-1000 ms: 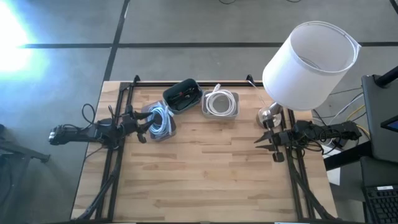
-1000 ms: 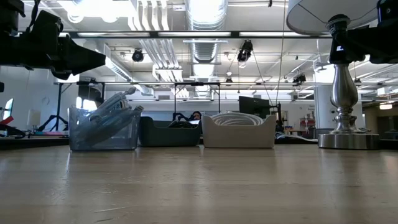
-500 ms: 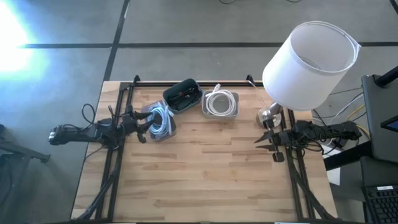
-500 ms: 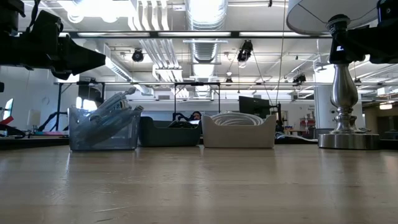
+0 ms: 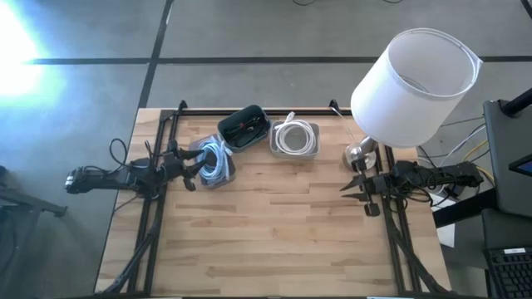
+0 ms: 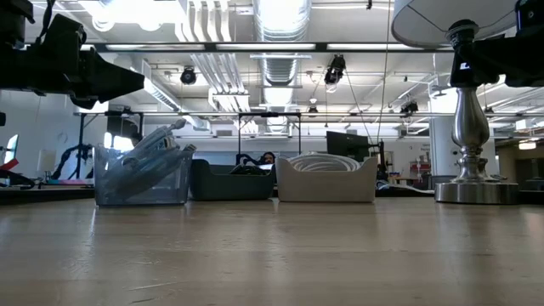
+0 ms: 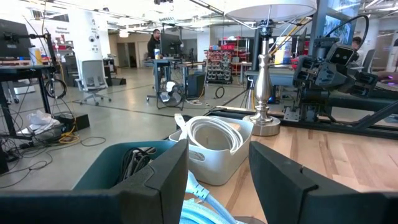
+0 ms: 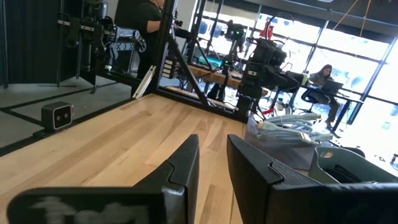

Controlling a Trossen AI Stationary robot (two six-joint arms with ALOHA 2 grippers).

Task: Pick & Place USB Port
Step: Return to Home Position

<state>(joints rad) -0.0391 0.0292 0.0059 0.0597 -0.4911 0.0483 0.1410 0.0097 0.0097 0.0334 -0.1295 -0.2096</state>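
Note:
Three small bins stand in a row on the far half of the wooden table. A clear bin point(image 5: 214, 164) holds blue-white cables point(image 7: 199, 186). A dark teal bin point(image 5: 243, 127) holds black cables, and a white bin point(image 5: 293, 138) holds a coiled white cable point(image 7: 211, 134). My left gripper point(image 5: 189, 170) hovers open just left of the clear bin, above the table. In its wrist view, my left gripper point(image 7: 217, 155) points across the bins. My right gripper point(image 5: 353, 189) hovers open near the table's right edge, beside the lamp base, holding nothing. No separate USB part can be made out.
A table lamp with a large white shade point(image 5: 413, 85) stands on its metal base point(image 5: 362, 154) at the far right, close to my right arm. Black rails run along the table's left, right and far edges. The near half of the table point(image 5: 274, 241) is bare wood.

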